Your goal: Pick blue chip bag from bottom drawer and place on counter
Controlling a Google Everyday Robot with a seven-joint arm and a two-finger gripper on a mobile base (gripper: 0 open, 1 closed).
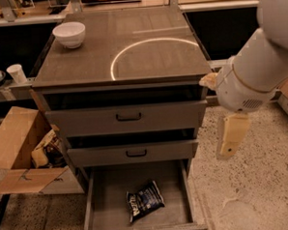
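The blue chip bag (144, 200), dark and glossy with white lettering, lies flat on the floor of the open bottom drawer (107, 198), right of its middle. My gripper (231, 140) hangs from the white arm to the right of the cabinet, level with the middle drawer front and above and to the right of the bag. It touches nothing. The counter (83, 62), dark grey-brown with a thin white circle (152, 41), tops the cabinet.
A white bowl (69, 33) stands at the counter's back left. Two shut drawer fronts with black handles (128, 117) sit above the open drawer. An open cardboard box (15, 143) with packaging stands left of the cabinet. A paper cup (17, 73) sits on a shelf at the left.
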